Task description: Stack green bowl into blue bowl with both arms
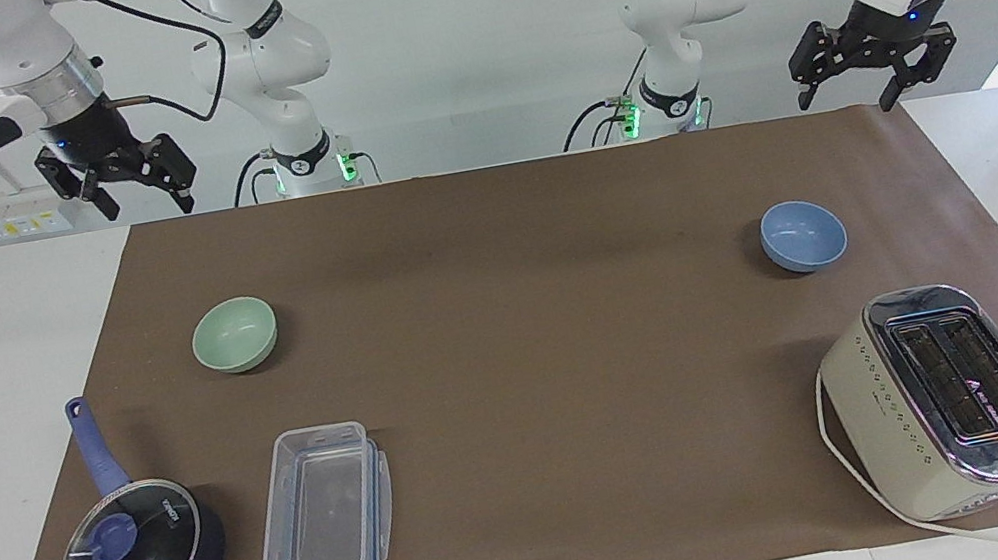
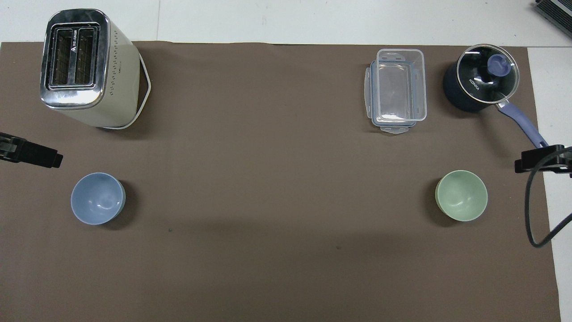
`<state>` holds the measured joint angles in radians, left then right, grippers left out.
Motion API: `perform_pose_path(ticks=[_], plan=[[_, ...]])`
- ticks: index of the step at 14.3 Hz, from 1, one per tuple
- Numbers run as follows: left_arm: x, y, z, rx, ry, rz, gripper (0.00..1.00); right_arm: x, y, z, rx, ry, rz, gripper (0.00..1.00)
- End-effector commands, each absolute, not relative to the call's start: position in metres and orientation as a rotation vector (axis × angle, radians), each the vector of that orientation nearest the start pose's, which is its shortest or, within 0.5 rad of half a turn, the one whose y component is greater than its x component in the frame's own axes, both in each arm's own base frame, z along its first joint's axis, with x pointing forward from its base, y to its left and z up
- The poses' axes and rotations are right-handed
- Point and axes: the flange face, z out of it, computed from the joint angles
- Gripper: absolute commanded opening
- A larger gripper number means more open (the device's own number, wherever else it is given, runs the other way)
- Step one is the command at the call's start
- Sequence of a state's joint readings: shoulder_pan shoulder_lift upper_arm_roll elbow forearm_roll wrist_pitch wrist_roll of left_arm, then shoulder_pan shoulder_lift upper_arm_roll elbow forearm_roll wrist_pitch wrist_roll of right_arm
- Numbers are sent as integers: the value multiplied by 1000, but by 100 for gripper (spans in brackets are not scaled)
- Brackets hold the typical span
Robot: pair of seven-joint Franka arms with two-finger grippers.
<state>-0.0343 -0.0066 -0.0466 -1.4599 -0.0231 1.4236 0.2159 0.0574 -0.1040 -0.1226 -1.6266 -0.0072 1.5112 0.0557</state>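
The green bowl (image 1: pixel 234 334) stands upright on the brown mat toward the right arm's end of the table; it also shows in the overhead view (image 2: pixel 461 195). The blue bowl (image 1: pixel 803 235) stands upright toward the left arm's end and shows in the overhead view too (image 2: pixel 98 198). The two bowls are far apart and empty. My right gripper (image 1: pixel 139 200) hangs open and empty, high over the mat's corner beside the green bowl; its tip (image 2: pixel 538 158) enters the overhead view. My left gripper (image 1: pixel 867 85) hangs open and empty, high over the mat's corner beside the blue bowl; its tip (image 2: pixel 33 154) also shows.
A cream toaster (image 1: pixel 945 398) with its cord stands farther from the robots than the blue bowl. A dark blue lidded saucepan (image 1: pixel 139 553) and a clear plastic container (image 1: pixel 326 517) stand farther than the green bowl. A black cable (image 2: pixel 534 214) loops by the mat's edge.
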Motion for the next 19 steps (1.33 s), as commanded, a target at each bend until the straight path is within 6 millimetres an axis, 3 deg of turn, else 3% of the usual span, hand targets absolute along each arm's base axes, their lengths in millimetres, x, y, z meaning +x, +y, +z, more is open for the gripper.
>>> perform_pose_path(ticks=[1,12,19], plan=[[531,-44,670,-3123,454,52,100,506,-44,648,-3116,189,23,100],[531,-44,670,-3123,454,49,100,506,-38,649,-3118,175,22,100],[531,-45,670,-3123,454,52,100,507,-47,649,-3117,190,13,100]])
